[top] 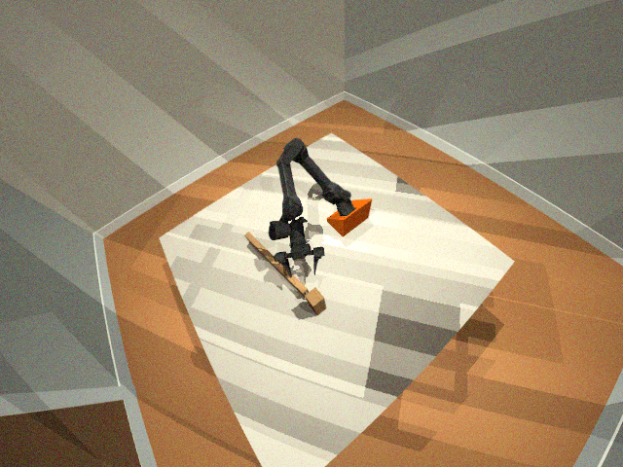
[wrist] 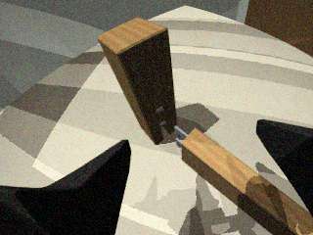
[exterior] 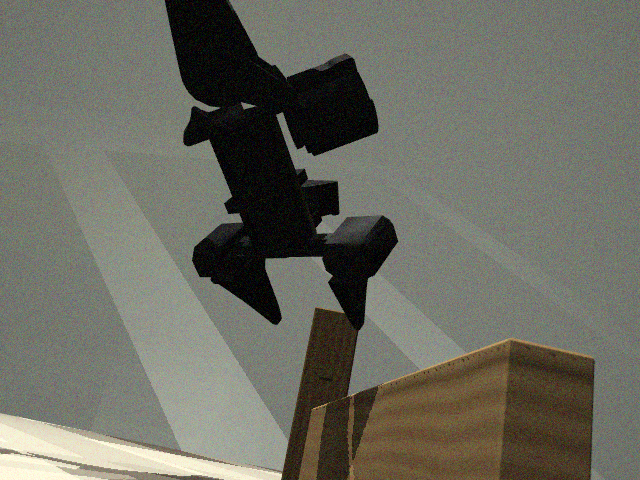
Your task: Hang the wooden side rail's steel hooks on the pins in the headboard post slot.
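Note:
The headboard post (top: 315, 300) (exterior: 328, 351) (wrist: 147, 80) stands upright, its slotted face toward the rail in the wrist view, with small pins (wrist: 160, 109) low in the slot. The wooden side rail (top: 261, 249) (exterior: 439, 413) (wrist: 220, 162) lies low along the table. Its two grey hooks (wrist: 181, 135) point at the post's lower part, close to it; whether they touch the pins cannot be told. My gripper (top: 303, 274) (exterior: 317, 325) (wrist: 195, 136) is open and empty above the post end of the rail. The rail's full length is hidden in the wrist view.
An orange wedge-shaped block (top: 357, 218) is at the arm's base. The arm (top: 285, 178) arches over from there. A pale mat (top: 427, 226) covers part of the wooden surface (top: 132, 281), crossed by striped shadows.

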Action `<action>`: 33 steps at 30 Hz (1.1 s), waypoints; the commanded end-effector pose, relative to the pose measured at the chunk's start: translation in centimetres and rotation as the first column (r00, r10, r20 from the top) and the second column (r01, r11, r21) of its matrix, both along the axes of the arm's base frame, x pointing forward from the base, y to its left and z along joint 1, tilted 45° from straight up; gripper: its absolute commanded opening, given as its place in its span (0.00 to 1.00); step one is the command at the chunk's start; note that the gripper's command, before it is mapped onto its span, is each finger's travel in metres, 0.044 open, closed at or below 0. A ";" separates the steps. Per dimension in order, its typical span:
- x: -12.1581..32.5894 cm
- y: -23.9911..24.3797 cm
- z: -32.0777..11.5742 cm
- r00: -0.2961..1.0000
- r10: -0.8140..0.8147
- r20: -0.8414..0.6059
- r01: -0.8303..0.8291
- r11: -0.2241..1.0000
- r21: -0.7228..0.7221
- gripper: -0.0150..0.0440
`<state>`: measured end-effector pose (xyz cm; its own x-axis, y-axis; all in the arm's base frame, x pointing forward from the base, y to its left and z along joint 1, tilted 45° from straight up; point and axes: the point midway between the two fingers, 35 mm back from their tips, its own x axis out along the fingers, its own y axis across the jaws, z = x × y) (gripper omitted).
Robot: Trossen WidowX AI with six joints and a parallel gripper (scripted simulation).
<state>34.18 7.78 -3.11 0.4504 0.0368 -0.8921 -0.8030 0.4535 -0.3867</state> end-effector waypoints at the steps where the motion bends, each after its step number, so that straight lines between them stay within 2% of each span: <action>1: -0.2 -0.4 0.1 0.981 0.193 0.010 -0.192 0.979 -0.067 1.00; 27: -0.2 -0.4 0.1 0.984 0.181 0.006 -0.180 0.982 -0.063 1.00; 29: 0.1 -0.5 -0.1 0.997 0.079 -0.021 -0.079 0.996 -0.037 1.00; 33: 0.9 -0.8 -0.4 0.968 -0.230 -0.096 0.232 0.973 0.006 1.00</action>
